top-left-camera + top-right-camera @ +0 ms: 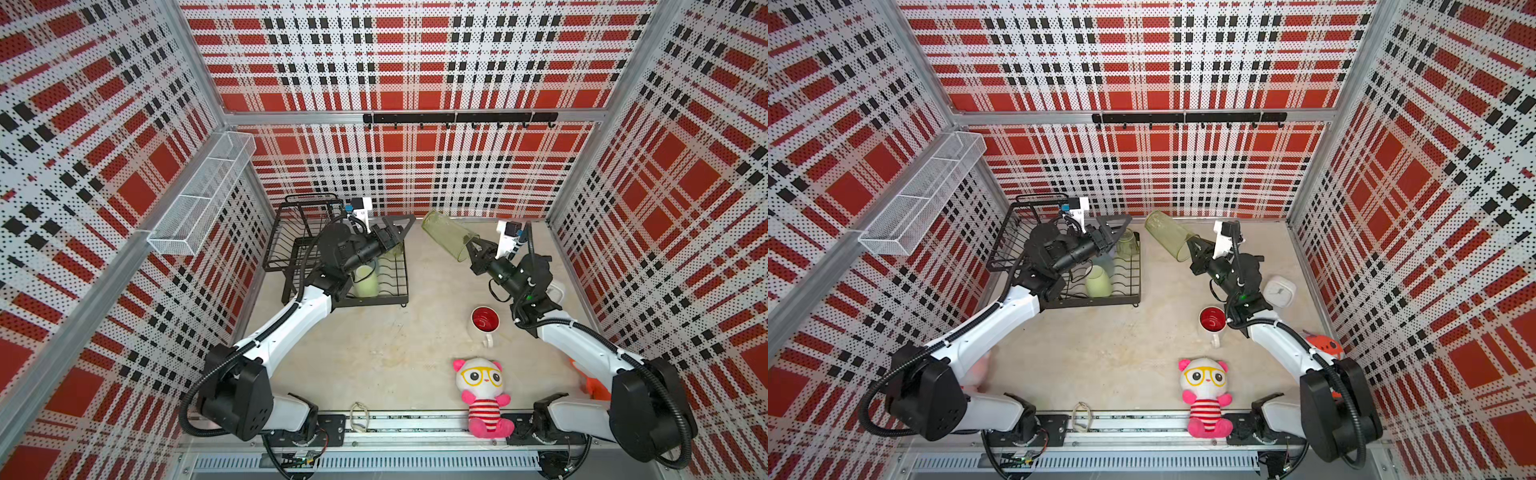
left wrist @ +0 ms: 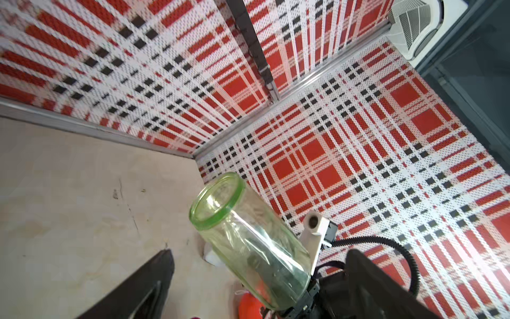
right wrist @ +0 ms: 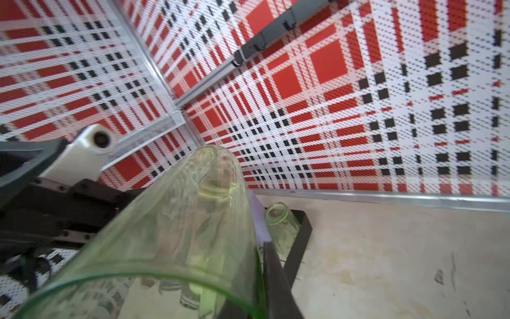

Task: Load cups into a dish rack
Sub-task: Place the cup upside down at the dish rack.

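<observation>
My right gripper (image 1: 471,246) (image 1: 1192,245) is shut on the rim of a translucent green tumbler (image 1: 448,239) (image 1: 1168,235). The tumbler is held tilted above the table, base toward the rack. In the right wrist view one finger (image 3: 276,281) lies along the tumbler (image 3: 179,234) wall. My left gripper (image 1: 405,232) (image 1: 1121,230) stands open over the black dish rack (image 1: 392,296) (image 1: 1136,291), just short of the tumbler (image 2: 248,243) base. A pale green mug (image 1: 365,282) (image 1: 1098,281) and another green tumbler (image 1: 1127,243) (image 3: 281,223) sit in the rack. A white mug with red inside (image 1: 485,320) (image 1: 1212,320) stands on the table.
A white square clock (image 1: 1280,291) and an orange object (image 1: 1323,345) lie behind my right arm. A panda toy (image 1: 482,390) sits at the front edge. A long white mesh basket (image 1: 203,195) hangs on the left wall, and a black hook rail (image 1: 457,117) on the back wall.
</observation>
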